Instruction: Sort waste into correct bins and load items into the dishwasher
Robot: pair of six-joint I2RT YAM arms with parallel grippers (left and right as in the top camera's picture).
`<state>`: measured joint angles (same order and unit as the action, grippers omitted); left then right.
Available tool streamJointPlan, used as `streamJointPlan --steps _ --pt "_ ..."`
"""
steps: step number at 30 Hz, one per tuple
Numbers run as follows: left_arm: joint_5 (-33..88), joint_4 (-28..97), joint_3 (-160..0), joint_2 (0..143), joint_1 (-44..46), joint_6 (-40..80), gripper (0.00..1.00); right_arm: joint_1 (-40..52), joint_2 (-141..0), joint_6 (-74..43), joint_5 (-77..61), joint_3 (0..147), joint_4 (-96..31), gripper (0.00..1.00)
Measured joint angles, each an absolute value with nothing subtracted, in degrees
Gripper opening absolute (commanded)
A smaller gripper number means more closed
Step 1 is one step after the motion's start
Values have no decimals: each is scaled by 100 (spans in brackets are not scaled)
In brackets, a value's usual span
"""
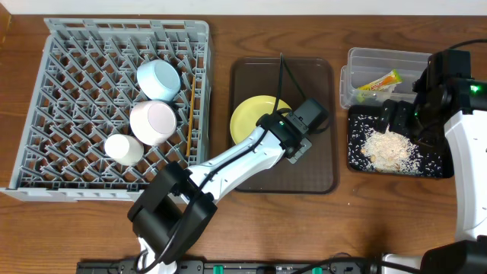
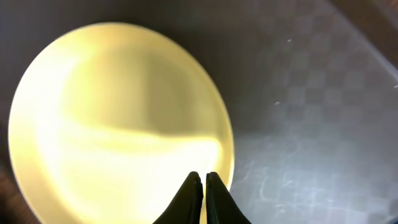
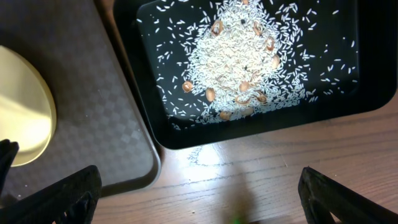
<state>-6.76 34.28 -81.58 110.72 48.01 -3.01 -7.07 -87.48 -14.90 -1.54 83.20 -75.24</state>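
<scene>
The left jaws are pressed together, tips all but touching, right at the near rim of the round yellow plate (image 2: pixel 118 118). The wrist view does not show whether that thin rim is pinched between them or they have closed on nothing. The plate lies flat in the left half of the dark brown serving tray (image 1: pixel 304 171), apart from the grey dish rack (image 1: pixel 76 46). In the rack the light blue bowl (image 1: pixel 158 78), pinkish-white bowl (image 1: pixel 153 122), small white cup (image 1: pixel 124 149) and chopsticks (image 1: pixel 189 125) are already loaded. The chief risk, as I judge it, is a lift on too shallow a bite. The plate is smooth, glossy and gently dished, so it could slip free and clatter onto the tray, or the tips could come away empty. The tray's fine checkered surface offers little to brace the plate against. The right jaws stand wide apart, holding nothing, above the wooden desk (image 1: pixel 342 228) at the near edge of the shallow black tray (image 3: pixel 373 93). Inside it, the rice-like scraps (image 3: pixel 236 62) form a loose, grainy heap with stray grains around it. The crumpled yellow-green wrapper (image 1: pixel 378 81) lies in the clear tub (image 1: pixel 380 57).
</scene>
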Motion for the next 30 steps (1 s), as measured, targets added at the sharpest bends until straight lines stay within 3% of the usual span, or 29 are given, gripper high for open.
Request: streamJointPlan --steps 12,14,18,21,24,27,29,30 --pt "-854 3448 -8158 11072 4801 -301 8 -707 -8748 -1490 -154 8320 -7522 99" --pt "-856 3430 -8158 11072 4801 -303 16 -707 -8748 -1490 -154 8320 -7522 99" --pt "-762 3369 -8156 11072 4801 -285 17 -707 -8748 -1490 -154 8320 -7522 99" --pt "-648 3251 -8158 11072 4801 -281 28 -707 -8746 -1490 -154 8320 -7524 99" --pt "-596 3194 -8156 11083 4801 -283 31 -707 -8748 -1490 -154 8320 -7522 99" --pt "-565 3100 -8156 11128 4801 -276 44 -707 -8748 -1490 -152 8320 -7522 99" --pt "-543 3030 -8156 11198 4801 -272 78 -707 -8748 -1490 -154 8320 -7522 99" --pt "-521 3002 -8156 11238 4801 -281 81 -707 -8748 -1490 -154 8320 -7522 99"
